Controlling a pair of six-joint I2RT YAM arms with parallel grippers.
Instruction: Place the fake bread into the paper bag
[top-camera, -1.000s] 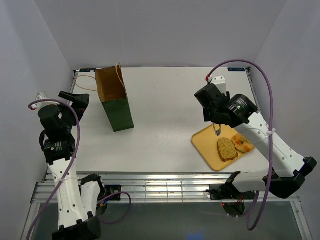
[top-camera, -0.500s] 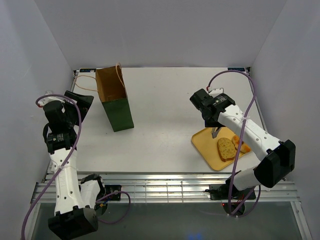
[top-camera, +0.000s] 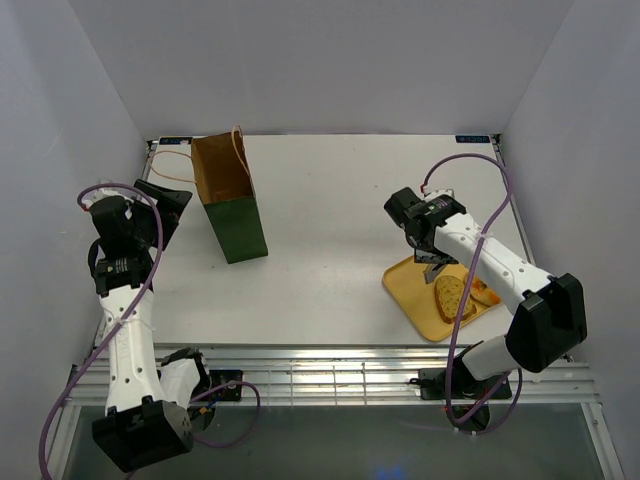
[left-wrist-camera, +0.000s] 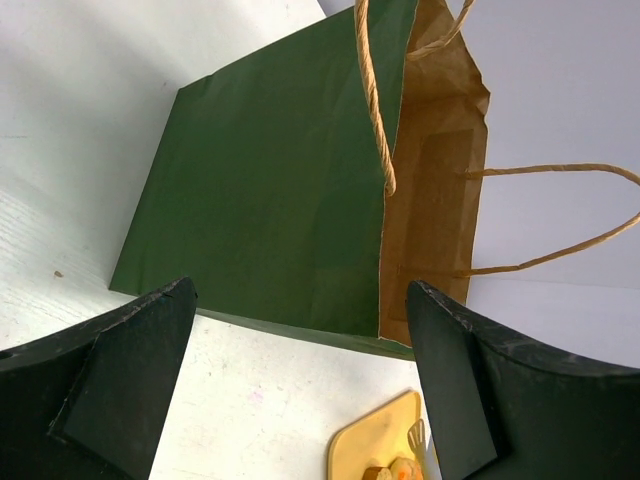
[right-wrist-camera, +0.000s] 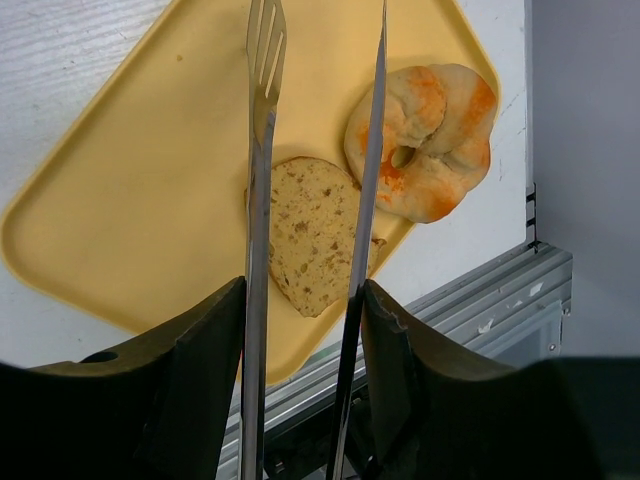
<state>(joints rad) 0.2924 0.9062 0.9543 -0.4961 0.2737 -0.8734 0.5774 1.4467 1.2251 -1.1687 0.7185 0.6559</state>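
Right, nothing shows inside the bag from these views, so this reads as the very start of the job. Both visible pieces of fake bread lie on the flat yellow plastic tray (right-wrist-camera: 110, 230) at the near right of the white table (top-camera: 330, 200). The speckled flat tan bread slice (right-wrist-camera: 305, 235) sits mid-tray. The round yellowish bun with an orange blush (right-wrist-camera: 425, 135) is just beside it, their edges seemingly touching. The right gripper (right-wrist-camera: 300, 340) is clamped on the long metal tongs (right-wrist-camera: 258, 200), whose 2 blades stand apart and straddle the slice, with nothing pinched. Whether the tips touch the tray I cannot tell. Across the table, well apart from the tray, the tall dark green paper bag with a brown kraft inside (top-camera: 235, 215) stands upright at the far left. Its mouth is open and its pale cord handles hang loose. Its bottom is hidden, so I cannot rule out something lying in there. The left gripper (left-wrist-camera: 300, 330) faces the bag's green side with its fingers spread wide, empty and not touching it. By my reckoning 0 of the 2 visible pieces are delivered. The tongs must close on the slice, carry it over and drop it in the bag. The bun comes after that.
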